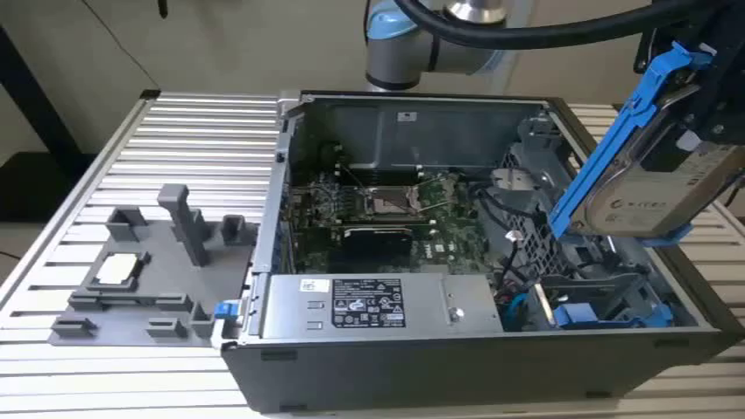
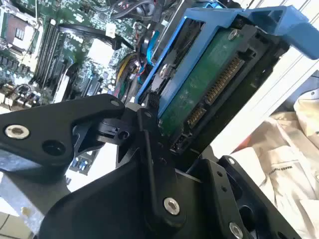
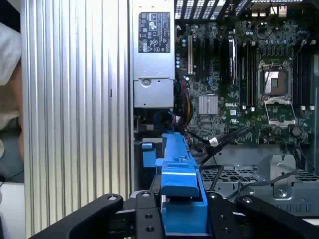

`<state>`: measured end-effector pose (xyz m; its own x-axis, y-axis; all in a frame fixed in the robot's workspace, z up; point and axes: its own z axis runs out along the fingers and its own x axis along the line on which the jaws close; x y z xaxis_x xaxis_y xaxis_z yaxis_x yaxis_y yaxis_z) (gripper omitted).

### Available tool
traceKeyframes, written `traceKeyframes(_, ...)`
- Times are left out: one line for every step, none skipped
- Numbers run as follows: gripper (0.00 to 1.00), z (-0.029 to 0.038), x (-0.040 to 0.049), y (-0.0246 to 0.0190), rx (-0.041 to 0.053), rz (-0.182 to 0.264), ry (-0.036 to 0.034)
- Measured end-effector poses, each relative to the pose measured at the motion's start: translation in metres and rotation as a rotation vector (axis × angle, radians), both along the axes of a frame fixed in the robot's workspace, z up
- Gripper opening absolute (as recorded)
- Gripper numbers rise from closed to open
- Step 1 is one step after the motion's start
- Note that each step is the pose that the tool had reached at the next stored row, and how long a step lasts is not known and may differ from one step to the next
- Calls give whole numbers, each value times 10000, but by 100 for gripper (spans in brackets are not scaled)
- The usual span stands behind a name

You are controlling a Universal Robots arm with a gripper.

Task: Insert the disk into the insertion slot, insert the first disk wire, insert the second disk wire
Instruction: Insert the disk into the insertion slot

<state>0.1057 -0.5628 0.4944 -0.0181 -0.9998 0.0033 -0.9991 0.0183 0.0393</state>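
The disk (image 1: pixel 646 205), just one, sits clamped between two fingers (image 3: pixel 146 217).

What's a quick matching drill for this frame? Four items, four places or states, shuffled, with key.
Items:
1. the disk
2. power-supply box
3. grey fixture
4. motherboard

Places or states:
A. on the slatted table, at the exterior view's left
B. flat on the floor of the open case
C. clamped in the pincer, tilted, above the case
D. inside the case, against its near wall

Pairs: 1-C, 2-D, 3-A, 4-B.
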Motion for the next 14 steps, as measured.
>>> traceKeyframes(33, 0, 0, 0, 0, 0, 0)
traceKeyframes(33, 0, 0, 0, 0, 0, 0)
traceKeyframes(33, 0, 0, 0, 0, 0, 0)
traceKeyframes(33, 0, 0, 0, 0, 0, 0)
traceKeyframes(33, 0, 0, 0, 0, 0, 0)
traceKeyframes(33, 0, 0, 0, -2, 0, 0)
traceKeyframes(33, 0, 0, 0, -5, 0, 0)
traceKeyframes(33, 0, 0, 0, -8, 1, 0)
traceKeyframes(33, 0, 0, 0, -11, 0, 0)
traceKeyframes(33, 0, 0, 0, -13, 0, 0)
traceKeyframes(33, 0, 0, 0, -16, 0, 0)
traceKeyframes(33, 0, 0, 0, -17, 0, 0)
traceKeyframes(33, -1, 0, 0, -17, 0, -6)
traceKeyframes(33, -3, 0, 0, -16, 0, -19)
